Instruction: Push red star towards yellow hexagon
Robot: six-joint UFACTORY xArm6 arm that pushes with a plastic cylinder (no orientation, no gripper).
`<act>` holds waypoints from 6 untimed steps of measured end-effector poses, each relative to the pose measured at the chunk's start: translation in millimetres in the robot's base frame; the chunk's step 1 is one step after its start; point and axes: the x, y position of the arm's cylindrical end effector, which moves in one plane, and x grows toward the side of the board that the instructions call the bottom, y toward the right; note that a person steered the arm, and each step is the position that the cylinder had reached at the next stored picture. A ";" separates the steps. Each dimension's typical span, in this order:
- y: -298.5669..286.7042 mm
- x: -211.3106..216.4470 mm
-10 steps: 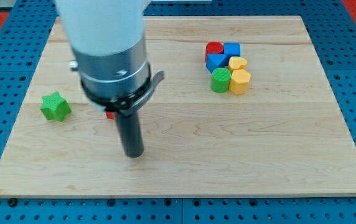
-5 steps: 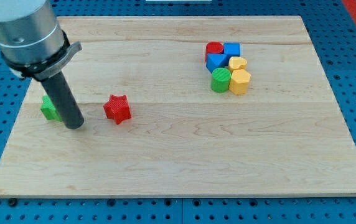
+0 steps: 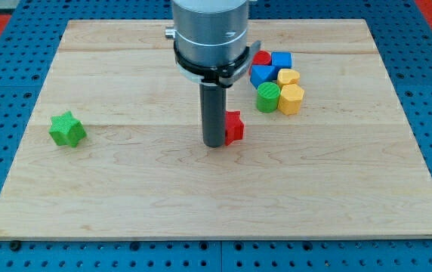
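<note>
The red star lies near the board's middle, partly hidden by my rod. My tip rests on the board right against the star's left side. The yellow hexagon sits up and to the right of the star, at the lower right of a tight cluster of blocks.
The cluster also holds a green cylinder, a small yellow block, a blue block, a blue cube and a red cylinder. A green star lies at the view's left. The wooden board ends in blue pegboard.
My tip swung from mid-board to the left beside the green star, then back right. The red star has moved right, from about the left-centre to near the middle.
</note>
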 end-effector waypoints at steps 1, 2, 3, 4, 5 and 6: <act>-19.7 -20.9; -44.0 -55.8; -31.9 -65.8; 13.5 -45.4; 61.0 -21.5; 101.2 -7.8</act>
